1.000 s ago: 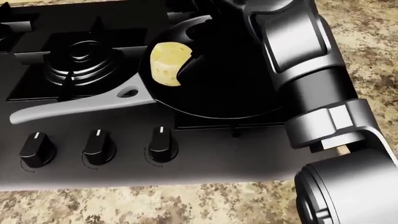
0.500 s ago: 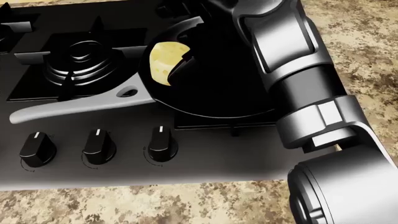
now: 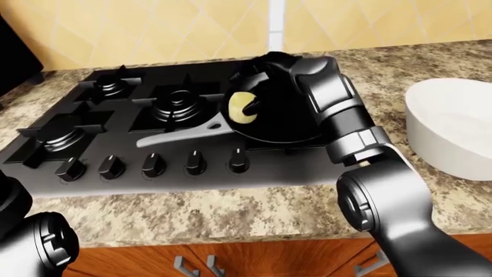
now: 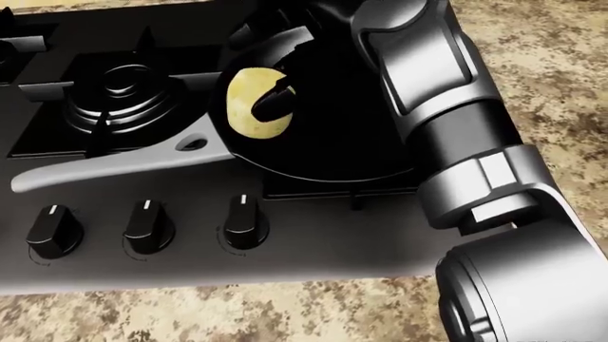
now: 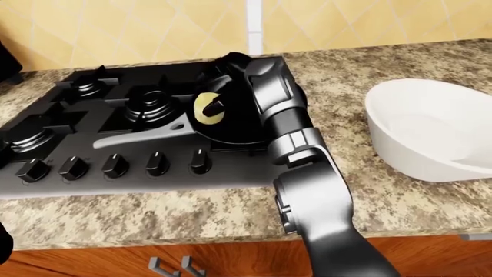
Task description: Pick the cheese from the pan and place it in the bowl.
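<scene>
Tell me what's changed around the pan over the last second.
The right hand has closed in on the cheese: a dark finger that stood at its right edge now lies across its face. Whether it is gripped is unclear. The cheese remains in the pan; knobs and bowl look unchanged.

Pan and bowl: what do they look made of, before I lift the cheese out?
Pan: looks like dark non-stick metal, matte black inside, with a smooth grey handle, metal or plastic, unclear. Bowl: seems glazed ceramic, plain white with thick walls and a soft sheen. Both are renders, so this is only a guess.
</scene>
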Controlling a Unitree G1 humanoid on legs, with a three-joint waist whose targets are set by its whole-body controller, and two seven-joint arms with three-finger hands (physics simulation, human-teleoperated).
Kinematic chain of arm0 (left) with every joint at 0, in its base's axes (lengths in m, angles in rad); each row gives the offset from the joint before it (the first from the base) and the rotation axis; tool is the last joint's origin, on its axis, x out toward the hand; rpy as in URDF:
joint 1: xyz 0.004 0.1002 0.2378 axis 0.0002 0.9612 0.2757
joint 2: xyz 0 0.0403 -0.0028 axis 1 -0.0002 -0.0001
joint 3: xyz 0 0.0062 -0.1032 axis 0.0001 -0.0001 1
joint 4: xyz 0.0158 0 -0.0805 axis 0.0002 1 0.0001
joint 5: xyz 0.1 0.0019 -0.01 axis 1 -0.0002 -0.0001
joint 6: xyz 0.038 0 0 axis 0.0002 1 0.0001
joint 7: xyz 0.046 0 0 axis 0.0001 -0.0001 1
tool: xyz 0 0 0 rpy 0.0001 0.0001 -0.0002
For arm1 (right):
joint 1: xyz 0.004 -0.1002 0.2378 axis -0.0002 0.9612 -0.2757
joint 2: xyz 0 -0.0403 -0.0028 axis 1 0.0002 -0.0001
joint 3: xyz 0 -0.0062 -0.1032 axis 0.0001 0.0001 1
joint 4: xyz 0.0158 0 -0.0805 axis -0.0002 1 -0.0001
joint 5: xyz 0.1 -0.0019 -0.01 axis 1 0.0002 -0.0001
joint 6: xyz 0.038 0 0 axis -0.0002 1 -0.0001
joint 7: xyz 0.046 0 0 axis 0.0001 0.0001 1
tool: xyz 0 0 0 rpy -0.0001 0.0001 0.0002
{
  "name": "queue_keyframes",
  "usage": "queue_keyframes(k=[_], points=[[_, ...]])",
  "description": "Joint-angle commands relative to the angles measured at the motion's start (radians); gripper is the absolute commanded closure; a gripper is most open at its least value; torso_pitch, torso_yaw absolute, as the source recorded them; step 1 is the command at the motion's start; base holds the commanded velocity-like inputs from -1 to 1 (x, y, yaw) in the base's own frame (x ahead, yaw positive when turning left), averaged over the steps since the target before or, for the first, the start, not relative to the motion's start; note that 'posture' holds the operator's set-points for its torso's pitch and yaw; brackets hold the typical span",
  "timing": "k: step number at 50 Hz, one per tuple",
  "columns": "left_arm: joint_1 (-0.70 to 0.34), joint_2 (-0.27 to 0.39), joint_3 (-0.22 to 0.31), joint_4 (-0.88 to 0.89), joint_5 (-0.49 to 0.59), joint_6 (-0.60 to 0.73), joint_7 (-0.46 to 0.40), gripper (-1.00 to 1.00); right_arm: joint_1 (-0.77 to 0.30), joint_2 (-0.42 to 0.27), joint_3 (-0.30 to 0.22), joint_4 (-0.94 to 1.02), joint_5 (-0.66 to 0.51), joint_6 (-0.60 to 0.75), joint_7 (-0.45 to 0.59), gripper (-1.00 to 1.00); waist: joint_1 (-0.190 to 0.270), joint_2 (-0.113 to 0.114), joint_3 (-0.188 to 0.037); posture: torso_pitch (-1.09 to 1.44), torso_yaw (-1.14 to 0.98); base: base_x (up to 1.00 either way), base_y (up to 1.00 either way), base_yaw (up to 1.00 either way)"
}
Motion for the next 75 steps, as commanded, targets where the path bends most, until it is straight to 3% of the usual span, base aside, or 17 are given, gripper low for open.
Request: queue_keyframes(k=[1,7,13,18,21,22,23,46,75], points=[[-0.028,0.016,0.015,-0.018,0.004,-0.023,0.0,-1.0,-0.041,0.001,-0.004,-0.029,0.015,-0.025,0.006,-0.11,0.001,0.005,-0.03,0.0,0.0,0.0,0.0,0.0],[-0.028,0.019,0.018,-0.02,0.0,-0.02,0.002,-1.0,-0.042,0.003,-0.005,-0.018,0.015,-0.034,0.001,-0.06,-0.002,0.004,-0.031,0.0,0.0,0.0,0.0,0.0],[-0.029,0.016,0.014,-0.017,0.004,-0.025,-0.001,-1.0,-0.044,0.002,-0.004,0.007,0.011,-0.054,-0.015,0.11,-0.003,0.005,-0.031,0.0,0.0,0.0,0.0,0.0],[-0.03,0.015,0.012,-0.014,0.008,-0.026,-0.003,-1.0,-0.045,0.001,-0.005,0.02,0.009,-0.065,-0.024,0.44,-0.005,0.005,-0.03,0.0,0.0,0.0,0.0,0.0],[-0.03,0.013,0.012,-0.016,0.009,-0.025,-0.003,-1.0,-0.044,-0.001,-0.008,0.032,0.009,-0.072,-0.029,0.52,-0.005,0.004,-0.03,0.0,0.0,0.0,0.0,0.0],[-0.03,0.013,0.012,-0.016,0.009,-0.024,-0.003,-1.0,-0.044,-0.001,-0.008,0.036,0.009,-0.076,-0.032,0.63,-0.005,0.004,-0.03,0.0,0.0,0.0,0.0,0.0],[-0.031,0.012,0.012,-0.018,0.009,-0.023,-0.002,-1.0,-0.045,-0.001,-0.008,0.038,0.009,-0.075,-0.032,1.0,-0.005,0.004,-0.03,0.0,0.0,0.0,0.0,0.0],[-0.027,0.012,0.02,-0.041,-0.009,0.0,0.014,-1.0,-0.1,-0.045,-0.021,-0.007,0.022,-0.015,-0.029,1.0,-0.005,0.003,-0.023,0.0,0.0,0.0,0.0,0.0],[-0.031,0.015,0.011,-0.052,-0.016,0.009,0.026,-1.0,-0.246,-0.177,-0.06,0.038,0.034,0.012,-0.075,1.0,0.009,-0.004,-0.019,0.0,0.0,0.0,0.0,0.0]])
